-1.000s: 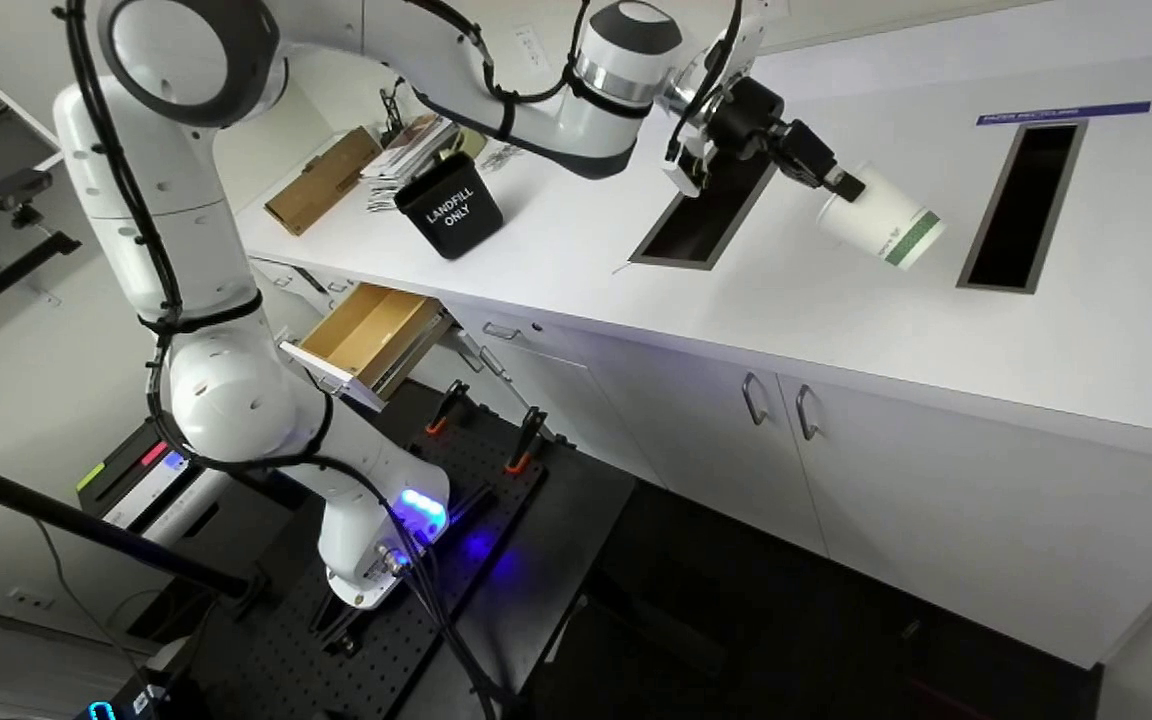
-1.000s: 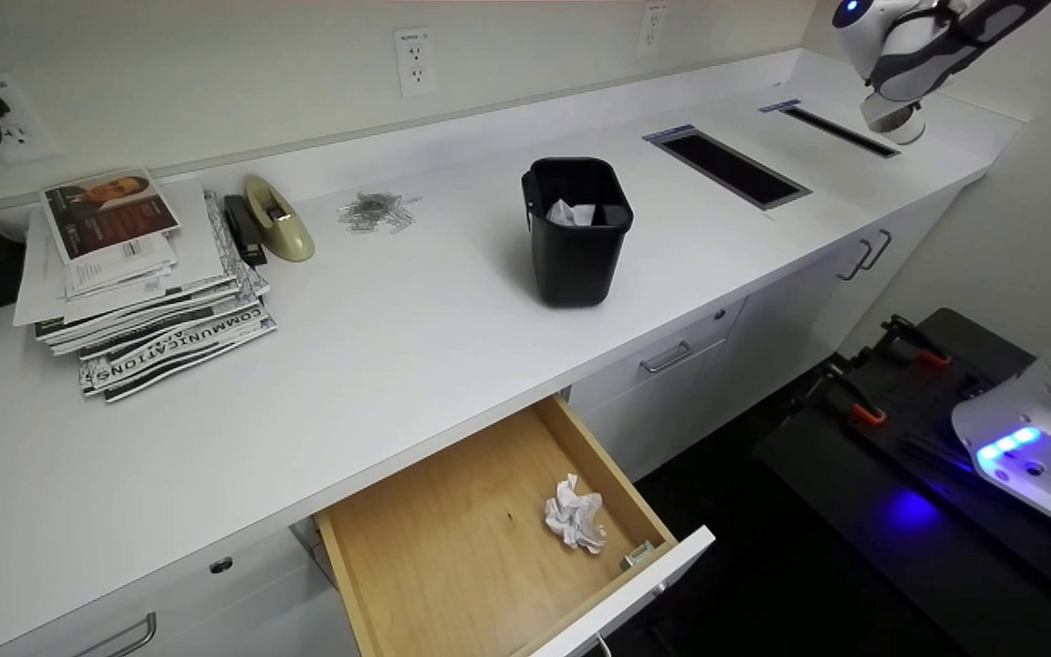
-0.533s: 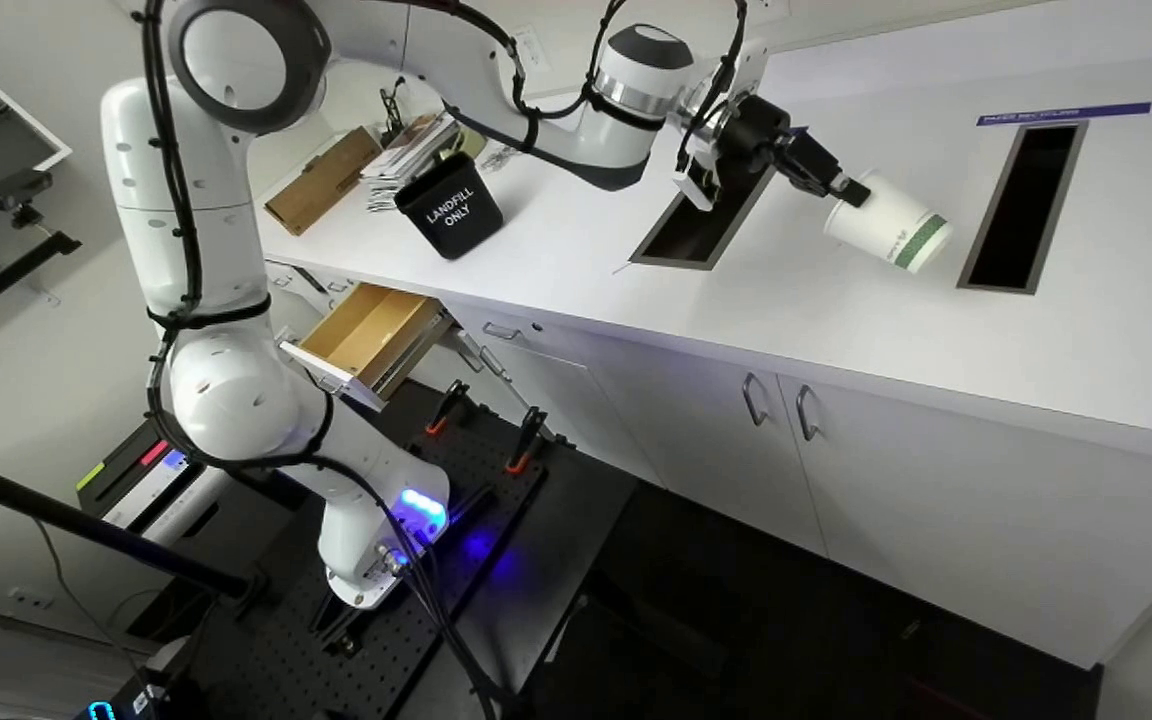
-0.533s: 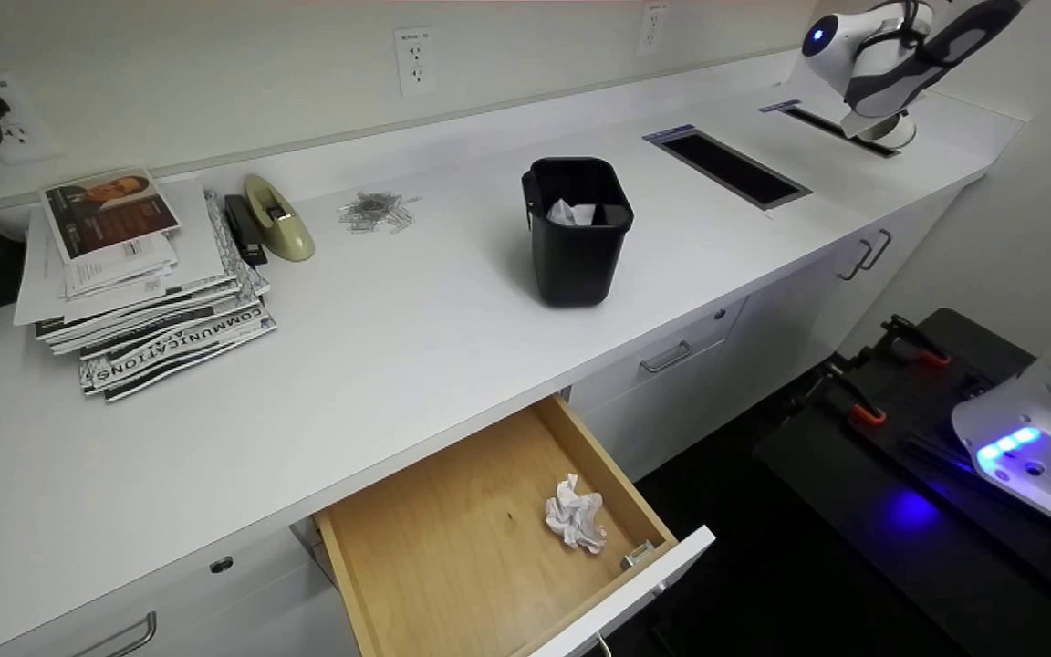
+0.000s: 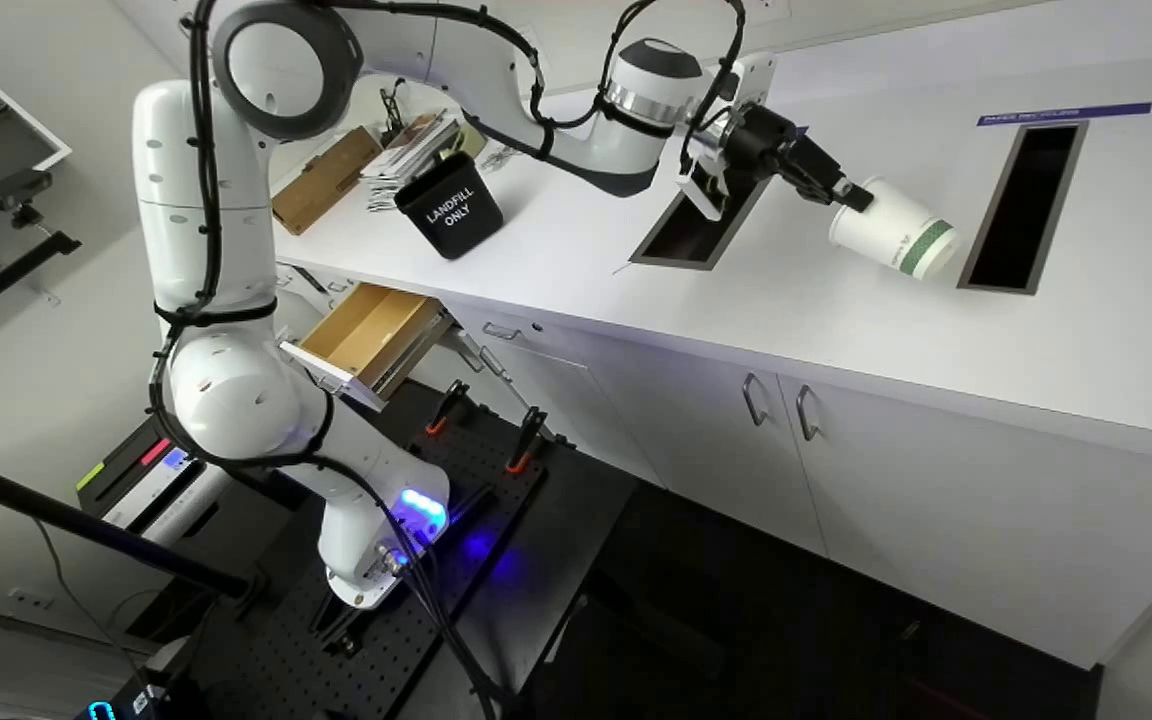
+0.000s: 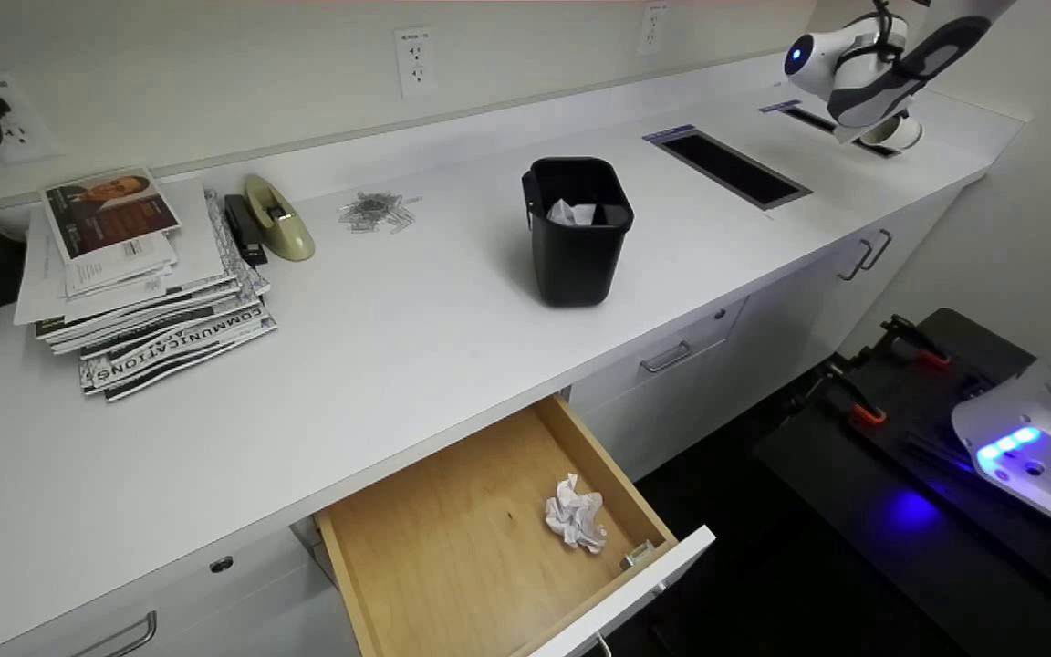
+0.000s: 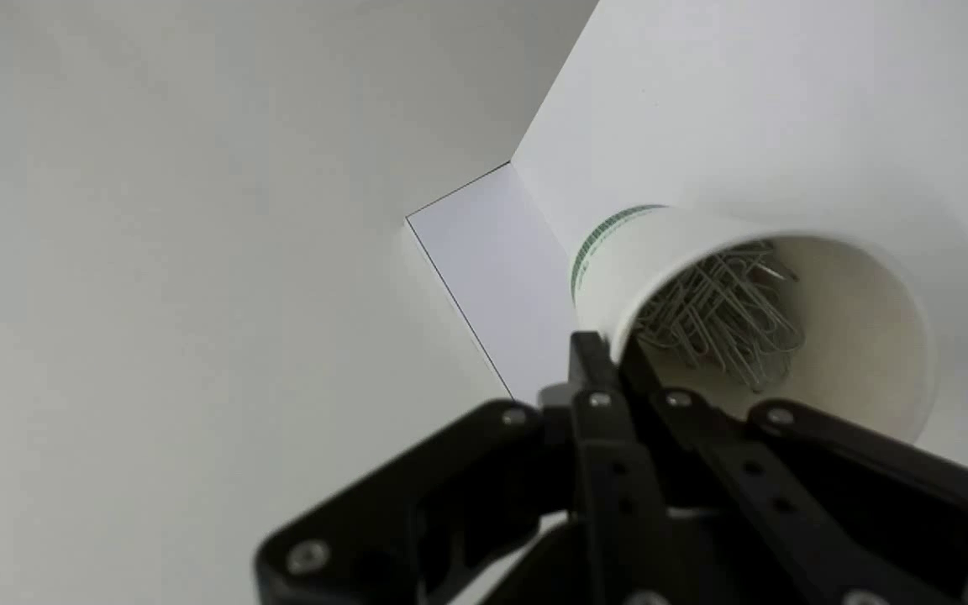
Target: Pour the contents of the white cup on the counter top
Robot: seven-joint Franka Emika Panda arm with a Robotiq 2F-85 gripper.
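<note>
The white cup [image 5: 891, 230] has a green band near its base. It is held well tilted above the counter top [image 5: 786, 290], its base pointing down to the right in that exterior view. My gripper [image 5: 854, 196] is shut on the cup's rim; in the wrist view one fingertip of the gripper [image 7: 614, 357] is inside the wall and one outside. The contents, silvery paper clips [image 7: 728, 315], lie in the cup toward its bottom in the wrist view. The cup [image 6: 898, 132] shows partly behind the arm in an exterior view, where the gripper is hidden.
Two dark cut-outs [image 5: 698, 225] [image 5: 1021, 210] lie near the cup. A black bin [image 6: 577, 260] stands on the counter, with a heap of clips [image 6: 375, 210], a tape dispenser [image 6: 279, 224] and stacked papers [image 6: 151, 274] farther along. An open drawer [image 6: 462, 557] juts out.
The arm has shifted and the cup has moved slightly right and down in an exterior view. The cup has tilted a little more, showing more of its base. The grip is unchanged.
</note>
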